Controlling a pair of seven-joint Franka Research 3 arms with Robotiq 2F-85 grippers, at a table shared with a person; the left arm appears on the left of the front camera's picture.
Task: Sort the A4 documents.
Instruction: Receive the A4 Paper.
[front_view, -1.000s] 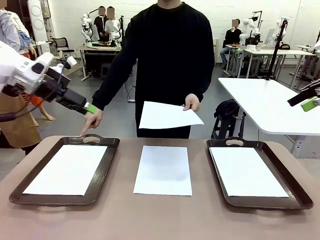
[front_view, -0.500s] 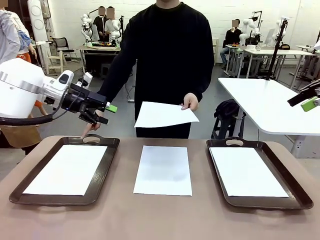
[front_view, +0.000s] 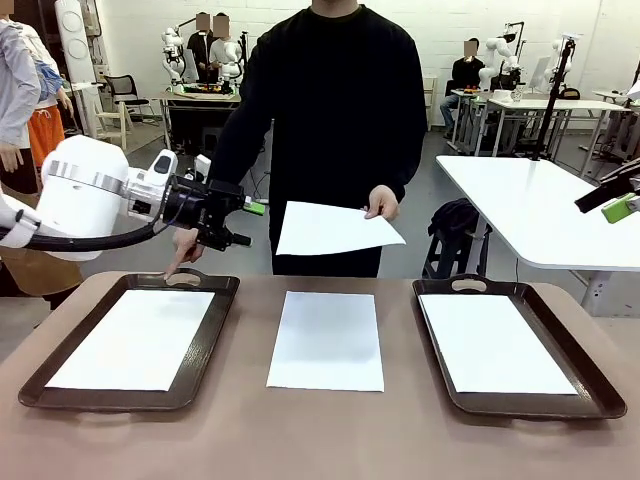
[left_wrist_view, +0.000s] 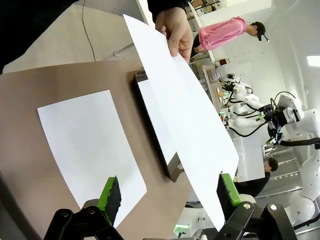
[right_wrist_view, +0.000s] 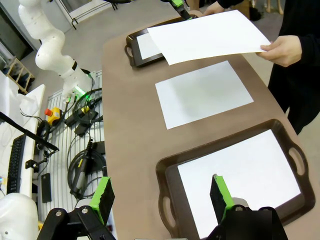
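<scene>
Here, the brown table (front_view: 320, 440) carries two dark brown trays, each with an A4 document inside: the left-tray sheet (front_view: 135, 338) lies flat on the floor of the left tray (front_view: 210, 345), and the right-tray sheet (front_view: 495, 343) lies flat on the floor of the right tray (front_view: 572, 350). Between the trays, the middle sheet (front_view: 327, 340) rests directly on the tabletop, touching neither tray. A fourth document, the held sheet (front_view: 338, 228), is in the air above the table's far edge, roughly level, pinched at one far corner by the person's hand (front_view: 382, 203); the person's other hand (front_view: 184, 248) points downward, its fingertip at the far handle of the left tray. The left gripper (front_view: 248, 224) reaches in from the left at the height of the held sheet, jaws spread wide and empty, its tips just beside the sheet's edge with a narrow gap visible in the front view; in the left wrist view the sheet's corner lies between the two green pads (left_wrist_view: 111, 192), and contact there cannot be judged. The right gripper (front_view: 612, 199) hangs high at the right margin, well apart from all four sheets, jaws likewise spread and empty
</scene>
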